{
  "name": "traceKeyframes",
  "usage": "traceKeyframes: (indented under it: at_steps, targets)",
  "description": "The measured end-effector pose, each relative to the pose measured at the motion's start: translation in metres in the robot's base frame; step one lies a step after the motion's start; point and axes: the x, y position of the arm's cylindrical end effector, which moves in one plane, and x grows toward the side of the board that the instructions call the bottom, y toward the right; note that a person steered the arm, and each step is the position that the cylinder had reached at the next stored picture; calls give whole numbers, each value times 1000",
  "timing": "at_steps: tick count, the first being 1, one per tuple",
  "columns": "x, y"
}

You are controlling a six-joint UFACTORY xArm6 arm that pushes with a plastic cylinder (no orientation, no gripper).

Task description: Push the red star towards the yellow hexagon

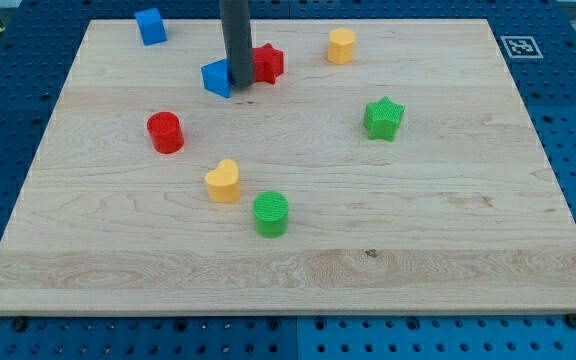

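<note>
The red star (267, 63) lies near the view's top, middle. The yellow hexagon (341, 45) stands to its right and slightly higher, a short gap away. My tip (240, 83) is down on the board right at the red star's left edge, between it and a blue block (216, 77) on the tip's left. The rod rises straight up out of the view's top and hides part of the blue block and of the star's left side.
A blue cube (150, 26) sits at the top left. A red cylinder (165, 132), a yellow heart (223, 181) and a green cylinder (270, 214) lie left of centre. A green star (383, 118) is at the right. The wooden board (448, 240) ends on all sides.
</note>
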Motion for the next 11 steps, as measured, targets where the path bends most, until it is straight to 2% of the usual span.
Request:
traceKeyframes:
  at_steps: [2, 3, 4, 7, 8, 11]
  targets:
    - [-45, 0]
    - [-37, -3]
    - [-10, -3]
    - [-28, 23]
    - [-28, 44]
    - [-24, 54]
